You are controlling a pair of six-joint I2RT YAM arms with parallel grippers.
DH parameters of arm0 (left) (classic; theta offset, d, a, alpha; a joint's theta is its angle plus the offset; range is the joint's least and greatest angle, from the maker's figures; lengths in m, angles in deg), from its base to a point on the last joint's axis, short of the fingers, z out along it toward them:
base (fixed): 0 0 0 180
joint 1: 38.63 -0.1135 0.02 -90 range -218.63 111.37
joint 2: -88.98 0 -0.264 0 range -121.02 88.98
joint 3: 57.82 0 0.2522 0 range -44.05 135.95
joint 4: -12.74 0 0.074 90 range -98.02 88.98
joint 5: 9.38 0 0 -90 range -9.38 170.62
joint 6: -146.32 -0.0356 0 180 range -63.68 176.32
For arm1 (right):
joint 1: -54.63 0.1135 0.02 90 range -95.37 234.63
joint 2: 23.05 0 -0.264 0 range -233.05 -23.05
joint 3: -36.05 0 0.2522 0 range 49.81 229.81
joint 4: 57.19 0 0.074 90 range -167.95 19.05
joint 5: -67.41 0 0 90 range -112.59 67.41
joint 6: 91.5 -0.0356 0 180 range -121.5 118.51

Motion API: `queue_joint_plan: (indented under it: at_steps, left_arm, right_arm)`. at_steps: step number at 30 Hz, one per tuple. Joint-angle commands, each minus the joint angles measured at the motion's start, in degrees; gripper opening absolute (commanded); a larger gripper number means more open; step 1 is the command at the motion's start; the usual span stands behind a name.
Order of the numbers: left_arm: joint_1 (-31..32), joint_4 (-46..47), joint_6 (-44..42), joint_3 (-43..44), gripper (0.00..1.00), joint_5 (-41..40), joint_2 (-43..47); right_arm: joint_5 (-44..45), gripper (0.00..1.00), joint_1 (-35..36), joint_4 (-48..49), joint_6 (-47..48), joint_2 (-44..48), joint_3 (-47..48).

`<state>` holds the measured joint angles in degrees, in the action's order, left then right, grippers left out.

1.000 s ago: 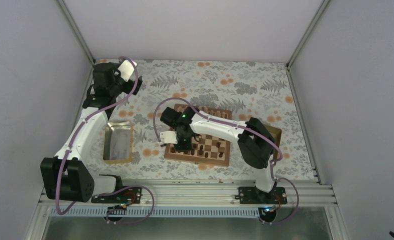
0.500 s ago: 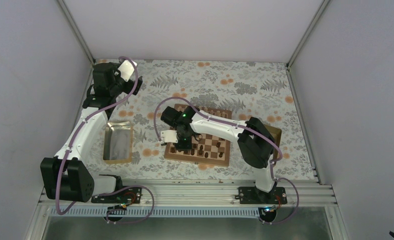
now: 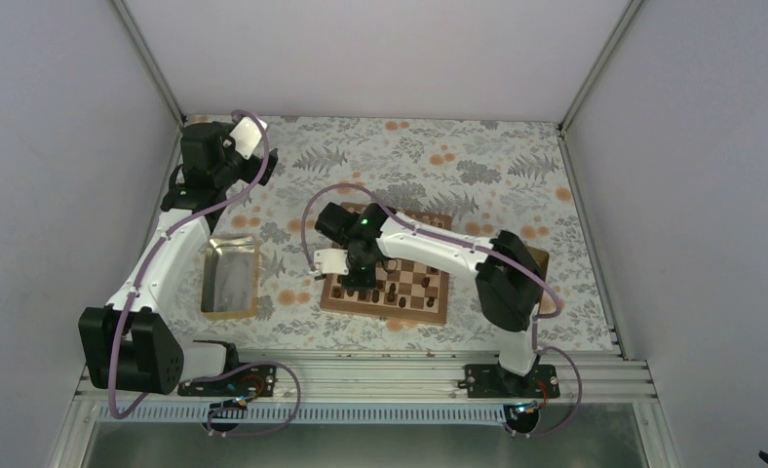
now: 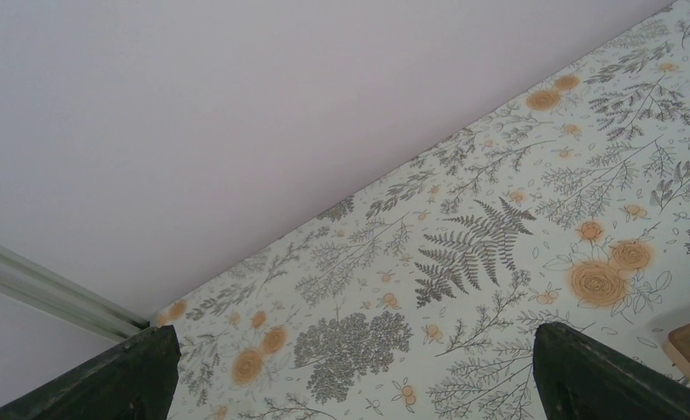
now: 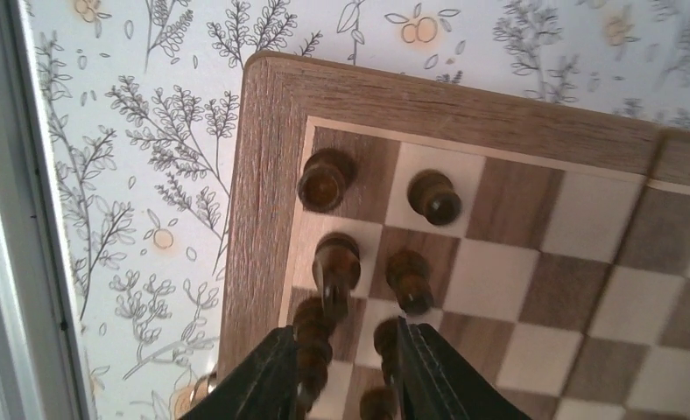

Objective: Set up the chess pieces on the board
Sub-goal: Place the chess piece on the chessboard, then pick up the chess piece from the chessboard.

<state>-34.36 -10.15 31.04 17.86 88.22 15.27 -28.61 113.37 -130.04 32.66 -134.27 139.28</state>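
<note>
The board point(image 3: 429, 304) lies in the middle of the table. Several dark brown chess pieces point(image 3: 392, 292) stand on its near rows. My right gripper point(image 3: 361, 284) hangs over the board's near-left corner. In the right wrist view it point(image 5: 346, 328) is open, its fingers point(image 5: 276, 367) either side of two dark pieces point(image 5: 311, 346) in the two left columns. More dark pieces point(image 5: 326, 178) stand ahead on the board point(image 5: 263, 175). My left gripper point(image 3: 222, 146) is raised at the far left of the table. It point(image 4: 352, 337) is open wide and empty over the flowered cloth.
A rectangular metal tray point(image 3: 231, 278) lies left of the board, beside the left arm. A second brown-edged container point(image 3: 538, 255) shows behind the right arm's elbow. White walls enclose the table on three sides.
The right arm's wrist and elbow have shifted a little to the right and up over the board's near-left corner. The left arm has not moved.
</note>
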Motion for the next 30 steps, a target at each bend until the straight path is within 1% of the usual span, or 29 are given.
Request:
queue_joint_plan:
  at_steps: [1, 4, 8, 13, 16, 21, 25, 30]
  left_arm:
    - [-0.2, 0.2, -0.4, -0.3, 1.0, 0.9, 1.3]
    - [-0.2, 0.2, -0.4, -0.2, 1.0, 0.8, 1.1]
    - [-0.2, 0.3, -0.3, -0.1, 1.0, 0.8, 0.9]
    - [-0.3, 0.2, -0.3, 0.0, 1.0, 0.7, 0.9]
    - [-0.2, -0.1, -0.3, 0.2, 1.0, 0.8, 0.8]
    - [-0.2, 0.1, -0.3, 0.1, 1.0, 0.8, 0.3]
    - [-0.2, -0.1, -0.2, 0.5, 1.0, 1.2, -0.3]
    - [-0.2, -0.2, -0.2, 0.6, 1.0, 1.4, -0.3]
  right_arm:
    - [3.0, 0.34, -1.4, -2.0, -1.6, 7.6, 0.6]
    - [5.3, 0.38, -5.7, -2.5, -2.1, 12.0, -2.2]
    - [6.5, 0.41, -13.9, -1.7, -1.3, 17.8, -6.6]
    - [5.9, 0.41, -21.5, 1.1, 0.8, 19.4, -12.4]
    - [5.0, 0.4, -23.3, 1.2, 1.3, 18.7, -14.9]
    - [4.1, 0.39, -23.8, 2.3, 2.0, 20.3, -20.1]
    - [2.3, 0.43, -23.7, 2.1, 2.0, 20.6, -23.3]
    - [2.3, 0.44, -23.7, 3.8, 2.7, 20.3, -26.8]
